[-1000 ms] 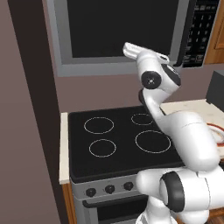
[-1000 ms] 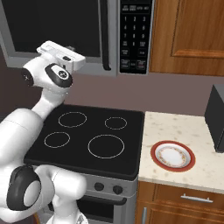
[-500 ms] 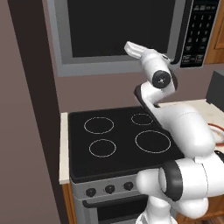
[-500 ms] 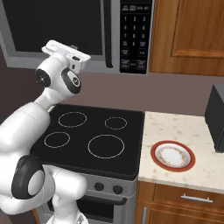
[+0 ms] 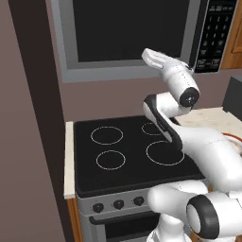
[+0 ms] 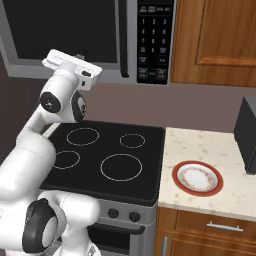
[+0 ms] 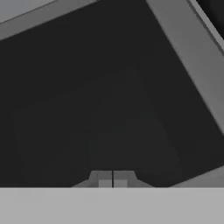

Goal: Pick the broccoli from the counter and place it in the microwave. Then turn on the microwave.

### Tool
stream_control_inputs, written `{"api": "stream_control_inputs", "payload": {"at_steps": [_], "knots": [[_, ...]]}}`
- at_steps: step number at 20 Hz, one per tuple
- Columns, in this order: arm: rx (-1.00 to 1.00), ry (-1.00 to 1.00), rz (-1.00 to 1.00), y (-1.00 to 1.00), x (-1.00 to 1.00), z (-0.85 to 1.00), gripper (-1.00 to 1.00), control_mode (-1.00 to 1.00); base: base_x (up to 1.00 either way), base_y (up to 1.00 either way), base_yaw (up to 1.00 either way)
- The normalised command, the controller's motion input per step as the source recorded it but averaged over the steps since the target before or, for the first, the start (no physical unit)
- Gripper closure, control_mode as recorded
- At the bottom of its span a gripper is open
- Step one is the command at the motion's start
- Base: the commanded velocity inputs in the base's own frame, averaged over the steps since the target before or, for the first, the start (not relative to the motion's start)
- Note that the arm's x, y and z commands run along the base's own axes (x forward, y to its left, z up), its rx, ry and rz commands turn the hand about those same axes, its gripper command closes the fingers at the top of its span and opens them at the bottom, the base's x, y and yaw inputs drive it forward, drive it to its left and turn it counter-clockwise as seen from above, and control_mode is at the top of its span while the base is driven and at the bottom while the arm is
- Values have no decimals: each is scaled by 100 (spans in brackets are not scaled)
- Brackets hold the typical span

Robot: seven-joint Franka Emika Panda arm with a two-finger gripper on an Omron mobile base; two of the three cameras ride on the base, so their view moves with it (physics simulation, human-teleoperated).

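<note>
Microwave (image 6: 90, 35) door glass lies directly ahead of the gripper (image 7: 113, 180), whose jaws are clenched on nothing; its keypad (image 6: 154, 42) sits off to the robot's right.

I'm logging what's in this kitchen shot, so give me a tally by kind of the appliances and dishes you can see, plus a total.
Microwave: 1
Cooktop stove: 1
Dark box appliance on the counter, partly out of frame: 1
Red-rimmed plate: 1
Total: 4
</note>
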Motion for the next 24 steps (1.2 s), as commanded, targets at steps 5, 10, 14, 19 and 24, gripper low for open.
{"api": "stream_control_inputs", "payload": {"at_steps": [5, 10, 14, 19, 24], "knots": [[1, -1, 2, -31, -100, 63, 100, -100, 0, 0, 0], [7, 16, 0, -57, -85, 46, 100, -100, 0, 0, 0], [10, 33, 0, -64, -70, 2, 100, -100, 0, 0, 0], [15, 31, 0, -53, -37, -17, 100, -100, 0, 0, 0], [37, 23, 0, -32, -1, -41, 100, -100, 0, 0, 0]]}}
